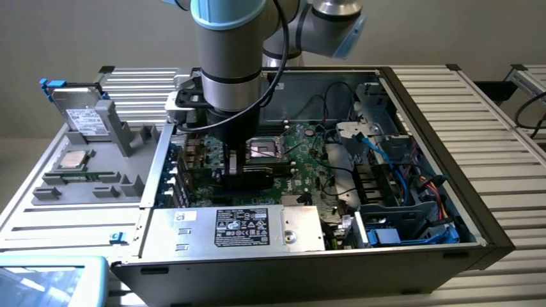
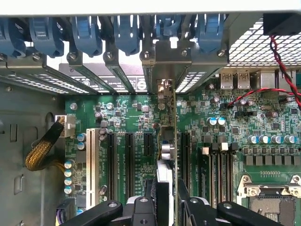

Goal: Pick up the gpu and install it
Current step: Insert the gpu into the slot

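Observation:
In the wrist view the gpu [image 2: 165,160] appears edge-on, a thin upright card with its metal bracket near the case's rear slot openings. My gripper [image 2: 167,190] is shut on it, with a black finger [image 2: 151,195] on each face. The card stands over the green motherboard [image 2: 131,117] between the black expansion slots [image 2: 129,160]; I cannot tell whether it is seated. In the exterior view my gripper [image 1: 243,167] reaches down inside the open computer case [image 1: 477,211], and the dark gpu [image 1: 247,179] is below it, beside the CPU socket [image 1: 265,150].
Blue retention clips [image 2: 89,33] line the rear slots. A red and black wire [image 2: 282,61] and a yellow braided cable [image 2: 42,150] lie close by. The power supply [image 1: 247,227], loose cables [image 1: 341,166] and a drive bay [image 1: 410,217] crowd the case. A grey parts tray [image 1: 94,166] stands at the exterior view's left.

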